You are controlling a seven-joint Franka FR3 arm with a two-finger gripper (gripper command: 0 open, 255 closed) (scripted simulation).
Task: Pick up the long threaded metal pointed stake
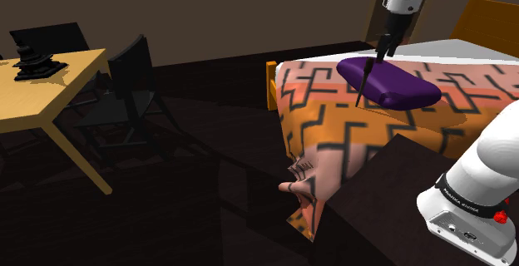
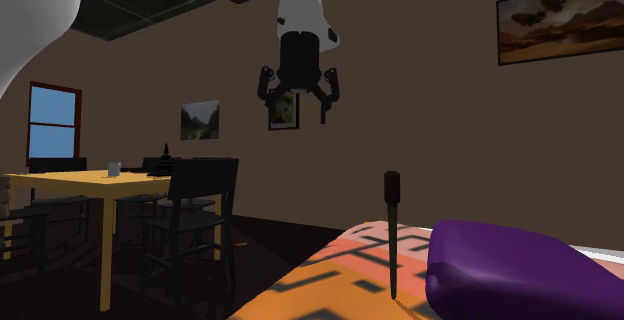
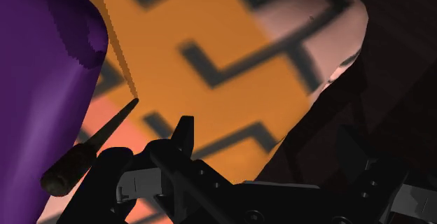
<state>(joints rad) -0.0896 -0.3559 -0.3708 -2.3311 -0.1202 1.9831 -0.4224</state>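
The gripper (image 2: 298, 103) hangs with jaws spread wide and empty above the stake (image 2: 392, 233), which stands upright on the bed (image 2: 330, 280) just beside a purple pillow (image 2: 510, 268).

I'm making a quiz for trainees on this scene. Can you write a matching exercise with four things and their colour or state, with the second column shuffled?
Things:
1. stake
2. cushion
3. end effector
4. table

States:
A. purple, lying on the patterned cover
B. open and empty, up in the air
C. yellow top, dark chairs beside it
D. dark, standing point down on the cover

Pairs: 1-D, 2-A, 3-B, 4-C
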